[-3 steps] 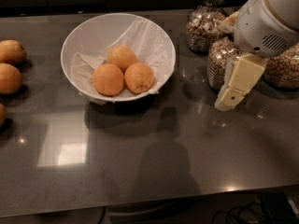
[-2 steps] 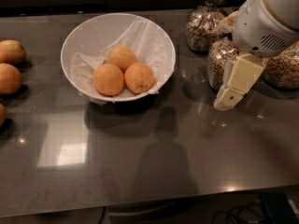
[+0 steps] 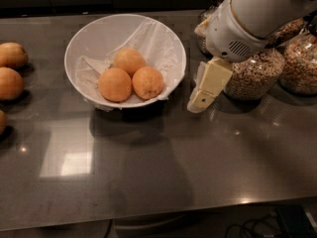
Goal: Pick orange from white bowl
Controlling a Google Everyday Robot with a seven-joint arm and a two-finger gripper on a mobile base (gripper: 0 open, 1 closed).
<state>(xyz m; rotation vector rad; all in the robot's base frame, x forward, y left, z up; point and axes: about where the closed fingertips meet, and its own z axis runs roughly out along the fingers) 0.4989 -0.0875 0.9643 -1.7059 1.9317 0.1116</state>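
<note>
Three oranges sit together in the white bowl [image 3: 88, 36], which stands toward the far left of the dark bench [image 3: 148, 182] on its lining of crinkled white paper [image 3: 156, 41]. The orange [image 3: 147, 82] nearest the robot is the near-right one of the three. It is round and its skin looks a touch duller than its neighbour's, perhaps faintly speckled, though the light is too dim to be sure. It touches the brighter orange [image 3: 115, 84] on its left, and the paler third orange [image 3: 130, 61] lies just behind the pair.

Three more round fruits [image 3: 10, 83] line the left edge of the bench. The nearest of them is cut off by the edge of the view.

Glass jars of cereal [image 3: 253, 76] crowd the far right. I count two plainly and at least one more half hidden behind the white arm [image 3: 267, 9].

The cream gripper [image 3: 195, 105] hangs tilted just right of the bowl, its tip well above the bench and clear of the rim. It has hold of none of the fruit. Whether it is open or closed I cannot tell from this side.
</note>
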